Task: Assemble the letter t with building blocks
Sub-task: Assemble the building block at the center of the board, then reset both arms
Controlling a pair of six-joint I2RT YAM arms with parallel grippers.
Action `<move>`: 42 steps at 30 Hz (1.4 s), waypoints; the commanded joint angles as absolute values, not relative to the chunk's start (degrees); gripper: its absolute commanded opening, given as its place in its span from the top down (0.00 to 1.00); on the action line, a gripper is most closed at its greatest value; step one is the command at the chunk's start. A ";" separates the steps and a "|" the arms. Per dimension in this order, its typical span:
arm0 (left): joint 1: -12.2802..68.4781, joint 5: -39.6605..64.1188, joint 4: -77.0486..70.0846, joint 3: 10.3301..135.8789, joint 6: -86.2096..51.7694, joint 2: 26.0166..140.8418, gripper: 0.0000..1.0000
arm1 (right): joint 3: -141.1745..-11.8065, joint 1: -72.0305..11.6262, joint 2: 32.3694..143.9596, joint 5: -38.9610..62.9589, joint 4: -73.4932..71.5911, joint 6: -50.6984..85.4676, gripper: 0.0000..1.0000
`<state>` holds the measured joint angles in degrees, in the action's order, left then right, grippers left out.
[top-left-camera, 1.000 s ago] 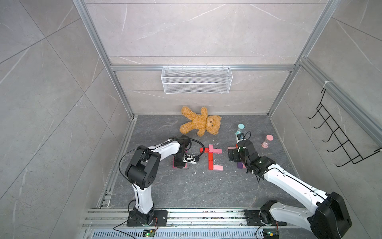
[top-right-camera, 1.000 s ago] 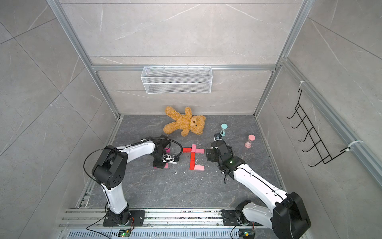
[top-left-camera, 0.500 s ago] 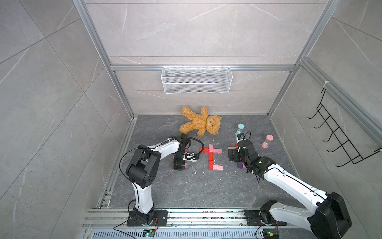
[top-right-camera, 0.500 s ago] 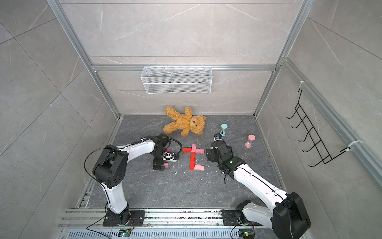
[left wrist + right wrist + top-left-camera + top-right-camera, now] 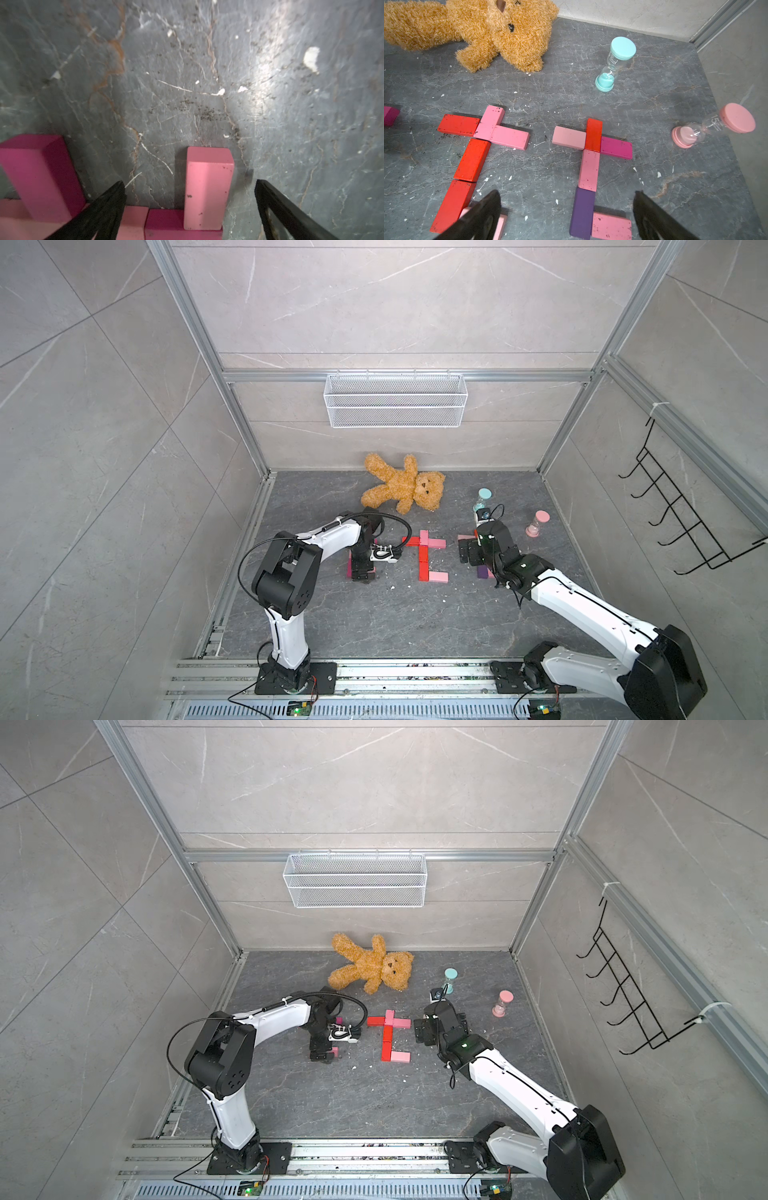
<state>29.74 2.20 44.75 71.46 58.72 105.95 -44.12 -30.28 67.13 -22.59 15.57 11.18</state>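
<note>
grey stone table (image 5: 187, 83) carries a pink block (image 5: 207, 187) between the wide, empty jaws of our left tool (image 5: 190, 184); we judge it light, rigid, smooth, best pinched across its long sides.

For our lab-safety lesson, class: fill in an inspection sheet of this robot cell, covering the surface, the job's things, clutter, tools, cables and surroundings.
Surface: dark grey marbled floor, strewn with white crumbs.
Job's things: red-and-pink block t in the middle; second t with a purple block beside it; light pink block and magenta blocks under the left arm.
Clutter: teddy bear; teal hourglass and pink hourglass, both upright.
Tools: left tool open, astride the light pink block, not touching it; right tool open, empty.
Cables: black cable loops beside the left wrist.
Surroundings: wire basket on the back wall; black hook rack on a side wall.
</note>
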 commanded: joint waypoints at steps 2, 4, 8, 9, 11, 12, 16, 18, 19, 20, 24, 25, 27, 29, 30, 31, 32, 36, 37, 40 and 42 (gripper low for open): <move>29.71 5.82 45.79 72.86 57.01 99.15 0.01 | -44.73 -30.15 68.23 -23.54 15.82 11.93 0.00; 29.71 6.85 45.46 72.70 56.31 97.05 0.01 | -45.12 -30.15 68.54 -23.75 15.73 12.08 0.00; 28.95 8.11 40.41 70.16 52.78 91.12 0.01 | -46.94 -30.15 69.70 -23.99 15.63 12.92 0.00; 28.64 7.98 38.95 69.35 51.11 89.57 0.01 | -47.34 -30.15 69.93 -24.25 15.48 12.99 0.00; 28.01 7.31 35.21 67.80 46.17 86.59 0.00 | -47.72 -30.10 70.39 -25.70 14.51 12.67 0.00; 27.67 7.16 33.79 66.98 43.74 85.24 0.00 | -47.80 -30.12 70.69 -26.46 14.06 12.28 0.00; 25.43 4.11 23.43 60.36 31.53 78.34 0.00 | -47.89 -30.07 72.41 -28.83 11.69 9.25 0.00; 24.07 1.50 16.35 54.20 24.95 73.66 0.00 | -47.62 -30.05 73.10 -29.56 10.22 6.76 0.00; 23.54 0.38 13.21 51.33 22.76 71.68 0.01 | -47.41 -29.93 73.17 -30.16 9.39 5.76 0.00; 23.01 -1.56 9.43 47.70 20.25 69.35 0.01 | -46.82 -29.90 73.15 -30.78 8.19 4.66 0.00; 20.45 -10.02 -1.18 35.77 12.16 62.26 0.00 | -44.32 -28.32 72.80 -31.25 3.07 1.86 0.00; 20.43 -13.89 -3.82 33.40 10.37 60.90 0.00 | -43.64 -27.70 72.78 -31.01 1.91 1.46 0.00; 19.89 -19.16 -8.56 29.61 7.84 58.90 0.00 | -42.19 -26.40 72.97 -32.55 -0.57 0.73 0.00; 18.25 -21.33 -12.02 27.17 5.08 58.58 0.00 | -39.36 -24.96 72.96 -35.99 -6.16 -0.41 0.00; 17.05 -21.36 -13.23 26.28 3.92 59.11 0.00 | -38.31 -23.58 73.02 -36.44 -8.49 -0.23 0.00; 16.13 -21.68 -14.88 25.34 3.51 60.00 0.00 | -37.48 -22.14 73.09 -35.82 -10.20 0.16 0.00; 15.62 -22.29 -16.74 24.38 3.64 61.21 0.00 | -36.76 -21.09 73.20 -35.07 -11.49 0.54 0.00; 13.54 -25.22 -27.83 20.06 2.85 67.49 0.00 | -33.08 -16.40 74.01 -32.66 -19.07 1.32 0.00; 12.79 -25.13 -31.39 18.88 2.37 69.28 0.00 | -31.88 -15.43 74.08 -31.44 -21.21 1.65 0.00; 11.70 -25.62 -35.31 19.49 4.19 72.60 0.00 | -28.65 -12.04 74.29 -24.93 -27.19 3.78 0.00; 10.98 -26.23 -39.09 19.62 4.77 74.81 0.00 | -27.47 -10.50 75.07 -22.72 -29.69 3.48 0.00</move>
<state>11.84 -24.03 -26.57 18.65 5.37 73.30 -29.21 -12.08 73.95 -27.90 -21.61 2.15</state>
